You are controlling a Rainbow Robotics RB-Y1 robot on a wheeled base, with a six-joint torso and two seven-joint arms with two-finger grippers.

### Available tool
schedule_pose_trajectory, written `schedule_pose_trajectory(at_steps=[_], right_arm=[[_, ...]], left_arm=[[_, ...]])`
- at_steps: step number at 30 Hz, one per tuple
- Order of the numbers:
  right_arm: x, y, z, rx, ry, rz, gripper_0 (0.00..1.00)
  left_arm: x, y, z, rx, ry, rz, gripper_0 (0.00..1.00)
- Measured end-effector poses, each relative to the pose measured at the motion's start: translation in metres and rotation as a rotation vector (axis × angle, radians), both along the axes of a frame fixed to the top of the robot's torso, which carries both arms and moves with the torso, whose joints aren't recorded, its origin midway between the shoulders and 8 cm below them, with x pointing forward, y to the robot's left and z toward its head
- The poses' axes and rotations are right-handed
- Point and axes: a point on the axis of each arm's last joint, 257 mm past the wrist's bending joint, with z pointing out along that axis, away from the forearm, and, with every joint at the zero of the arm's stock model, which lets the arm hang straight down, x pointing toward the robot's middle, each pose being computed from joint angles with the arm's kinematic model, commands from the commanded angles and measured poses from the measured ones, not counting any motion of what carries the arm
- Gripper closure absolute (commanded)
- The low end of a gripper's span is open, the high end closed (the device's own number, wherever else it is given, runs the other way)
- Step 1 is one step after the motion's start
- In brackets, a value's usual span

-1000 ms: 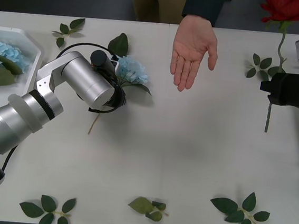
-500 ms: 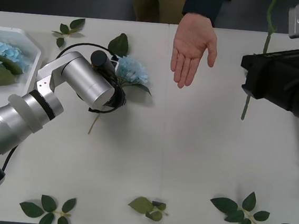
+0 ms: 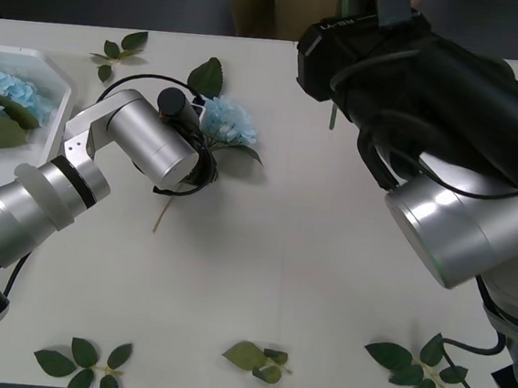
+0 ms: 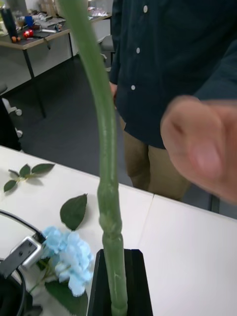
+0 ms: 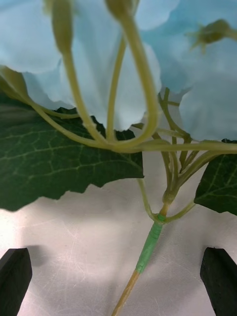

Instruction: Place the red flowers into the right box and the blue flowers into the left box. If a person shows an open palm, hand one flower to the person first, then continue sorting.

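Note:
My right gripper [image 4: 118,296] is shut on the long green stem [image 4: 106,163] of a red flower and holds it upright. Its bloom is above the picture. A person's hand [image 4: 202,148] is close beside the stem. In the front view my right arm [image 3: 434,92] covers that hand, and a bit of stem [image 3: 332,117] pokes out below it. My left gripper [image 5: 118,279] is open over a blue flower [image 3: 227,122] on the table, its fingers on either side of the stem [image 5: 148,247]. The left box [image 3: 47,59] holds blue flowers [image 3: 2,96]. The right box is hidden behind my right arm.
Loose green leaf sprigs lie at the back left [image 3: 122,48], beside the blue flower [image 3: 206,77], and along the table's front edge [image 3: 82,360] [image 3: 257,359] [image 3: 417,361]. The person stands behind the table's far edge.
My right arm has swung left and up with the red flower to the person's open palm, now covering it in the front view. The left arm has stayed still.

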Motion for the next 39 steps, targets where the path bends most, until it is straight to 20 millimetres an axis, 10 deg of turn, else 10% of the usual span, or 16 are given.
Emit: schedule_pose_trajectory(at_steps=[14,19,21,35,36,39], right_arm=[[0.032,0.007,-0.006,0.006,-0.009,-0.01,0.96],[0.032,0.007,-0.006,0.006,-0.009,-0.01,0.18],[0.032,0.007,-0.006,0.006,-0.009,-0.01,0.09],[0.018,0.005,-0.004,0.023,0.0,0.031,0.07],[0.012,0.003,-0.005,0.026,0.004,0.045,0.08],[-0.006,-0.009,-0.008,0.034,0.026,0.084,0.07]], left_arm=[[0.001,0.001,0.001,0.006,-0.004,0.0,0.0],[0.001,0.002,0.001,0.007,-0.005,0.0,0.0],[0.001,0.002,0.001,0.008,-0.006,0.0,0.0],[0.002,0.003,0.001,0.012,-0.009,0.0,0.0],[0.002,0.003,0.001,0.014,-0.01,0.001,0.09],[0.003,0.004,0.002,0.02,-0.015,0.001,0.81]])
